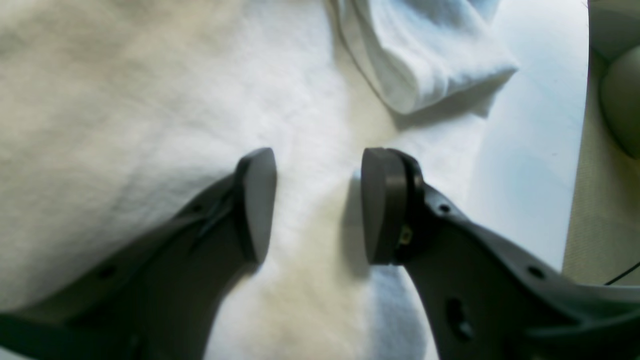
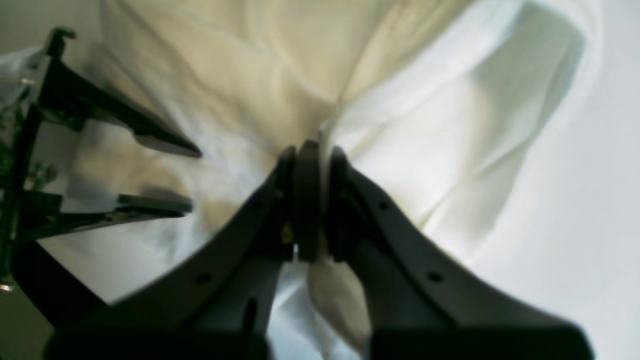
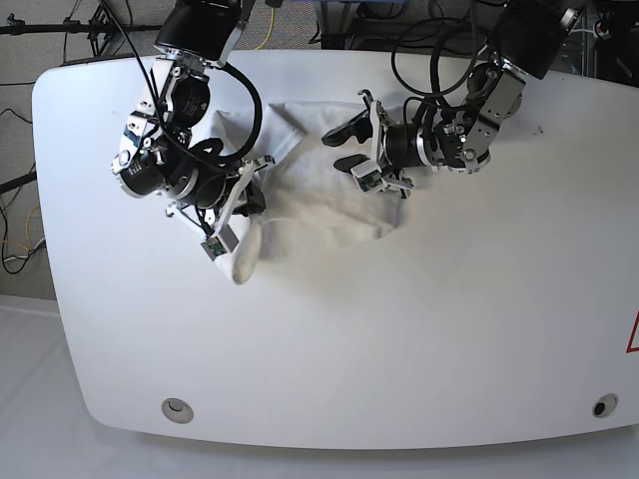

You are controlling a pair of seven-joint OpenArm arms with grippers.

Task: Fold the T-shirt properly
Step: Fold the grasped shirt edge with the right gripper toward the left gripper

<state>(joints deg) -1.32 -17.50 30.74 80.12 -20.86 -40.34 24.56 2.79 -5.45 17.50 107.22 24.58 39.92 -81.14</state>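
Right gripper [image 2: 312, 200] pinches the T-shirt [image 3: 319, 215]; left gripper [image 1: 317, 205] hovers, jaws parted, over the cloth.

The T-shirt [image 3: 319, 215] lies on the surface [image 3: 399, 339] between my right gripper [image 3: 255, 190] and my left gripper [image 3: 344, 150].

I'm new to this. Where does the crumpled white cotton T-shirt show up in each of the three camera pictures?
Left wrist: the crumpled white cotton T-shirt fills the left and centre, under the open left gripper.
Right wrist: it fills the upper middle, pinched by the shut right gripper.
Base: it lies upper centre on the white table, between both arms.
Shared landmark: the open dark left gripper.
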